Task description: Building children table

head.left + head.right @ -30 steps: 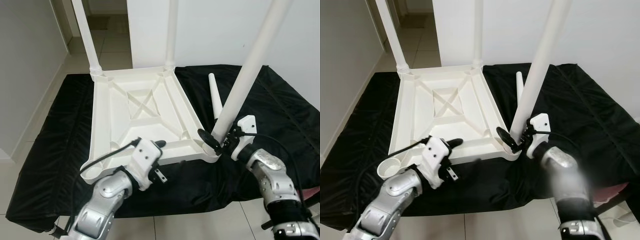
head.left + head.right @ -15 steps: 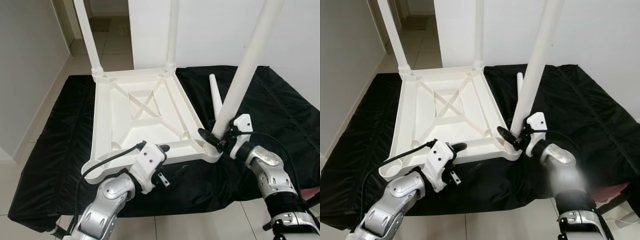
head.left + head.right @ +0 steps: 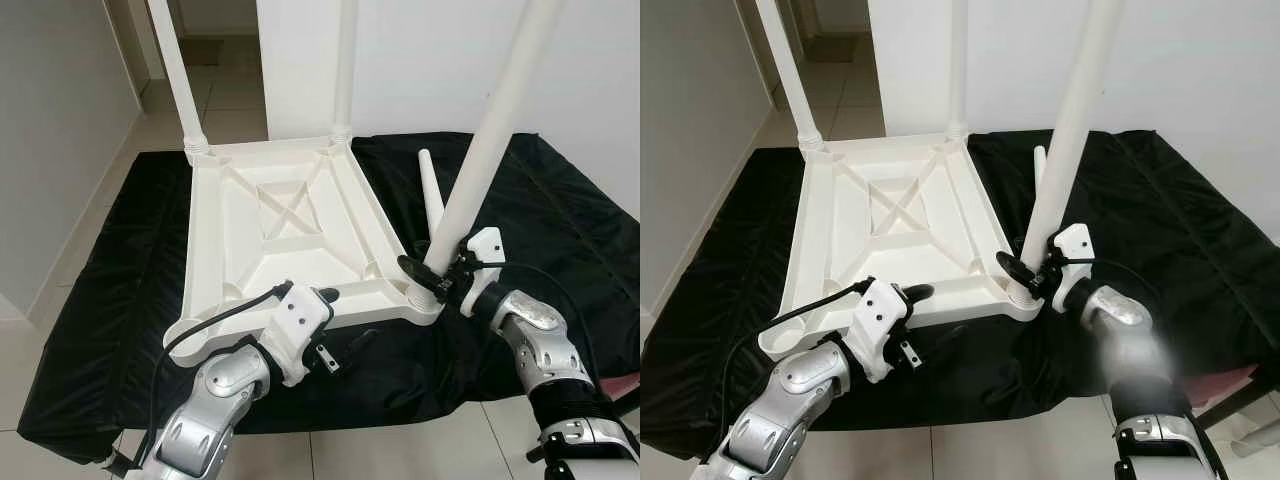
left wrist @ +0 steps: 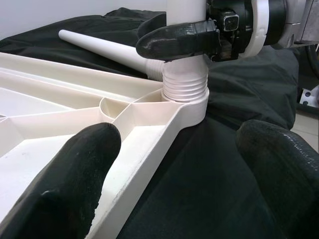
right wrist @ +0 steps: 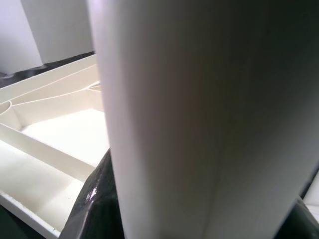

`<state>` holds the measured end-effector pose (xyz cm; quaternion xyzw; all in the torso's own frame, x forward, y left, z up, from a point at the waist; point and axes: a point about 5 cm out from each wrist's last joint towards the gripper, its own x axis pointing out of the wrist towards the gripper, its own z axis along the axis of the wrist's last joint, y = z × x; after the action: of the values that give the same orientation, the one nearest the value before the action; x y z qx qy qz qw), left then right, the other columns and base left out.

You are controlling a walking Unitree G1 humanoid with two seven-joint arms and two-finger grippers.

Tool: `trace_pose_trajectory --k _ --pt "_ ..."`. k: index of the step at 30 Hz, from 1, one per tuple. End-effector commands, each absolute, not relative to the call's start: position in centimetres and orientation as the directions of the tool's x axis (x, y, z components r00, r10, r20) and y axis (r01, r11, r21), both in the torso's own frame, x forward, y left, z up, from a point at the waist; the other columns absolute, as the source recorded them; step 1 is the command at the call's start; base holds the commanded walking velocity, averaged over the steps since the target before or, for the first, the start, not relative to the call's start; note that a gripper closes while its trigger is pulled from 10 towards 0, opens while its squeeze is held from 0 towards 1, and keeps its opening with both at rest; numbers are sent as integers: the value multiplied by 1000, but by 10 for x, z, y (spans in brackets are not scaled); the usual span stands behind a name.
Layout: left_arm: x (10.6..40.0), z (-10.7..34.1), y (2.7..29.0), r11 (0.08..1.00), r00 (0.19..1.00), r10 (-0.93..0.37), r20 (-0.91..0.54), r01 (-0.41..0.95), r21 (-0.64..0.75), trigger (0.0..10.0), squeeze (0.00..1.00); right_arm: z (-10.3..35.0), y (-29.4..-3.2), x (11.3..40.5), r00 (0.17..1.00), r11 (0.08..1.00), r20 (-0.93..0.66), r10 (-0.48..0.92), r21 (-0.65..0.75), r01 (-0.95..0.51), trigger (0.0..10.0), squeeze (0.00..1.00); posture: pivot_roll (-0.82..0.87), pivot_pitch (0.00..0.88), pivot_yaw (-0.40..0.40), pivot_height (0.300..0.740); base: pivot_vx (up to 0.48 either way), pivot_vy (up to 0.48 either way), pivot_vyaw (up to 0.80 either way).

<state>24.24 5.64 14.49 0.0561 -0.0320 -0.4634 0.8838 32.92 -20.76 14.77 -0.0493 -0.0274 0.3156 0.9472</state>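
Note:
The white table top (image 3: 280, 240) lies upside down on a black cloth (image 3: 120, 260). Two legs stand in its far corners (image 3: 180, 70) (image 3: 345, 60). A third leg (image 3: 490, 150) stands in the near right corner socket (image 4: 185, 87), and my right gripper (image 3: 432, 280) is shut on its base. In the right wrist view this leg (image 5: 199, 124) is very close. My left gripper (image 3: 343, 317) is open at the table's near rim, one finger (image 4: 75, 184) over the rim and the other (image 4: 284, 164) over the cloth. A loose leg (image 3: 431, 195) lies right of the table.
The near left corner socket (image 3: 185, 345) has no leg in it. The cloth covers a work table on a tiled floor, with a white wall (image 3: 430, 60) behind and a hallway (image 3: 215, 60) at the back left. A pink object (image 3: 625, 385) pokes in at the right edge.
My left gripper has barely moved at the near rim, and its lower finger is still over the cloth. The right gripper stays on the leg.

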Motion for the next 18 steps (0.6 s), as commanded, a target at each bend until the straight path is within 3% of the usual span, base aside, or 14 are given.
trace_pose_trajectory --k 1,18 --pt "245 142 57 593 599 -800 -8 794 137 10000 0 135 -210 328 818 816 -31 574 -61 -575 10000 0 -64 0 30 740 0 0 0" --pt "243 140 57 583 591 -807 -16 800 141 10000 0 137 -196 333 897 898 34 440 -30 -439 10000 0 -62 0 17 740 0 0 0"
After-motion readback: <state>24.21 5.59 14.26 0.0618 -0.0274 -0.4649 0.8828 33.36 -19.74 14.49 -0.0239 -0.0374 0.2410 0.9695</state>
